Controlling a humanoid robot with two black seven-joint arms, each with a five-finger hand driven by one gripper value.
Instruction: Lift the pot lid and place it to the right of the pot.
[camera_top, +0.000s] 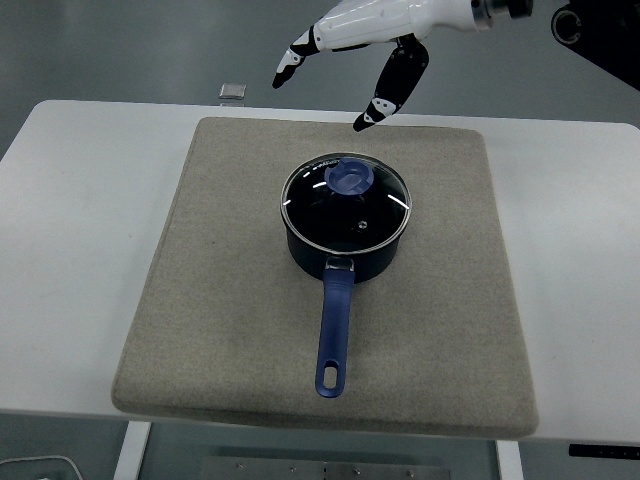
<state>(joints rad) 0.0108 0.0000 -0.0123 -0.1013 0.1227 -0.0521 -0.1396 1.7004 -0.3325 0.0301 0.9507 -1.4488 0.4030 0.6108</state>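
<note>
The right hand (350, 45) hangs high over the far edge, fingers spread apart and holding nothing, probably shaped to take the knob. Nearest, the blue handle (335, 330) points toward the robot. Beyond it the pot (345, 245) sits on the grey mat (220, 300), the lid (345, 205) seated on its rim, knob (350, 178) uppermost. The mat likely cushions the white surface (80, 250).

A right hand (365, 45) is showing at the top centre of the frame, its shell glossy white with rounded segments. The fingers (392, 88) are turning black along their undersides, ending in small white-patched tips. At the wrist a grey ring is joining a black arm (590, 30) at the upper right, possibly carrying a round fitting.
</note>
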